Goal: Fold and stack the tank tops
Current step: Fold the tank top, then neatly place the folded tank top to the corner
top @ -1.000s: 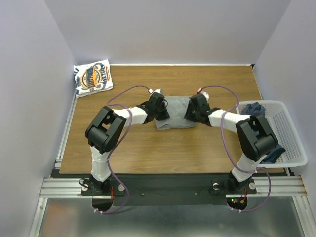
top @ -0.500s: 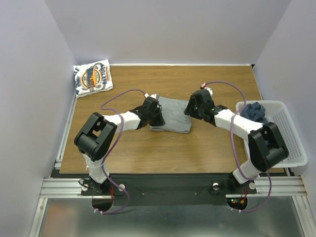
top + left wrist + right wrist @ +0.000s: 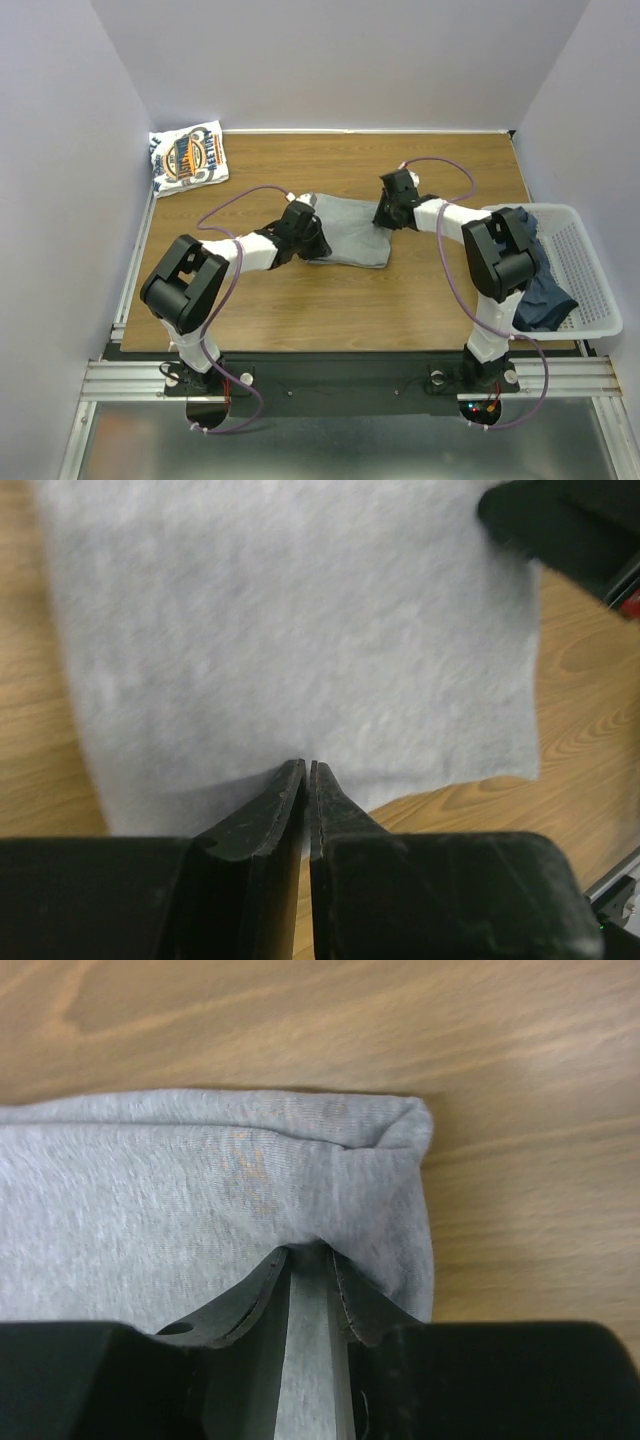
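White mesh basket (image 3: 586, 268) at wooden table (image 3: 330, 300) right edge.

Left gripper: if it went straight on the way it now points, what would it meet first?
The light heather grey cloth tank top, whose near edge the left gripper is just over; it points across that cloth. The black right gripper sits off that line, though depth is unclear.

Even, soft light throughout; left wrist view blurred, shadows faint.

grey tank top (image 3: 300, 630): blurred, cut off at 12 o'clock, left wrist view
dark tank tops (image 3: 545, 292): partly behind right arm (image 3: 492, 262)
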Available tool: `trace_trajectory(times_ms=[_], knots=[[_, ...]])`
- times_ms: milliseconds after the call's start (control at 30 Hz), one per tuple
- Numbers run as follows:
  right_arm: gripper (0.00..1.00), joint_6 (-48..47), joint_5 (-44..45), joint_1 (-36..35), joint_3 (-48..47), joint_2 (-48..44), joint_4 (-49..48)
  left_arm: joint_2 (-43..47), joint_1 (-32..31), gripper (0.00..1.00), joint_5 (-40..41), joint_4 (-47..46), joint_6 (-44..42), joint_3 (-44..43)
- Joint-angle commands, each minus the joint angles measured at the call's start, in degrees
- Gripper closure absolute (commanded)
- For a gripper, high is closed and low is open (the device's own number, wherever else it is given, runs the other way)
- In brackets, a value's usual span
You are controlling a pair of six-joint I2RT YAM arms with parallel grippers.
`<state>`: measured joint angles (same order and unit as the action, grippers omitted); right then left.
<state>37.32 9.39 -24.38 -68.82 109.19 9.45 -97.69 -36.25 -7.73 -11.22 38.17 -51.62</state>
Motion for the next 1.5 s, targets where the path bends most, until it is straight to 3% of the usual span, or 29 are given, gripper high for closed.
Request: trace_trajectory(times_ms=[0,267,500,733,867,967,1233,1267,1467], knots=[[0.73,-0.8,-0.2,3.7,-1.8,-0.9,-0.2,2.2,0.6,0.82,0.5,-1.2,0.7,3.2],[0.72,-1.1,-3.1,3.9,0.1,-4.2,-0.1,2.4,0.8,0.82,-0.4,-3.5,1.8,6.4],[0.71,-0.9,-3.5,1.4,9.5,-16.8,-0.1,6.9,0.9,0.82,-2.7,-2.1,1.3,3.1],[0.69,0.6,-5.7,-3.2,16.2,-23.6,0.0,13.1,4.8,0.57,1.5,3.4,0.1,-1.6],[0.70,2.3,-5.3,-5.2,21.1,-23.4,-0.6,8.0,8.6,0.46,-3.3,3.6,-3.7,-7.1],[0.70,2.8,-3.6,-5.2,23.5,-23.4,-0.9,1.5,10.5,0.43,-10.7,3.8,-7.0,-10.5],[0.73,3.5,-2.7,-5.2,29.5,-24.1,-2.8,-10.5,14.4,0.39,-20.8,1.6,-10.8,-15.2],[0.73,3.5,-2.6,-5.2,29.8,-24.2,-2.8,-12.2,14.4,0.28,-22.1,1.6,-11.4,-16.1],[0.73,3.3,-2.7,-5.1,30.8,-24.9,-2.9,-14.0,15.2,0.25,-19.4,1.6,-10.7,-15.7]])
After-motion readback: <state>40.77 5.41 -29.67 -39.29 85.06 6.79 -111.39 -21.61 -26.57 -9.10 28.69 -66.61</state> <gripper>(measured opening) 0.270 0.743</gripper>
